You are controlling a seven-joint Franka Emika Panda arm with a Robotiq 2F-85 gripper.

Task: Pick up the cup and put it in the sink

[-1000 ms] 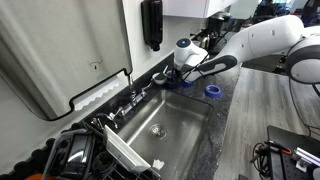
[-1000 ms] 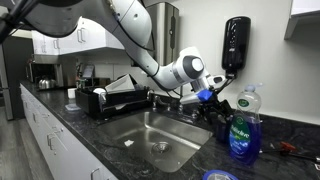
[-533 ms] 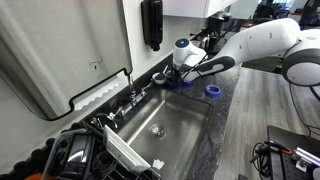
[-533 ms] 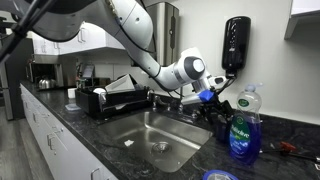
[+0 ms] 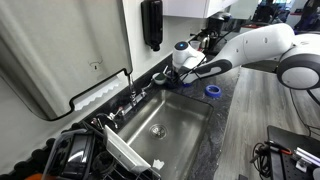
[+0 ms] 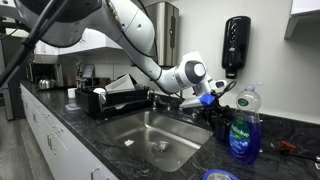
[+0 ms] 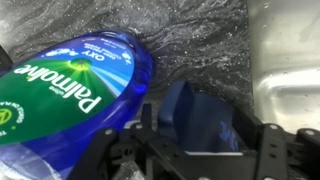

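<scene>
In the wrist view the small dark grey-blue cup (image 7: 192, 108) stands on the speckled dark counter, between my two black fingers. My gripper (image 7: 204, 128) is open, with a finger on each side of the cup and a small gap to each. In both exterior views the gripper (image 5: 181, 80) (image 6: 209, 100) is low over the counter at the far end of the steel sink (image 5: 186, 112) (image 6: 128, 128). The cup is hidden by the gripper there. The sink's rim shows at the right of the wrist view (image 7: 285, 50).
A blue Palmolive soap bottle (image 7: 70, 90) (image 6: 240, 125) stands right beside the cup. A flat bright blue ring (image 5: 212, 90) lies on the counter. The faucet (image 5: 133, 96) is at the sink's edge. A dish rack (image 6: 108, 100) stands past the sink. A soap dispenser (image 5: 151, 24) hangs on the wall.
The gripper has eased slightly closer to the soap bottle and the cup. Nothing else has moved.
</scene>
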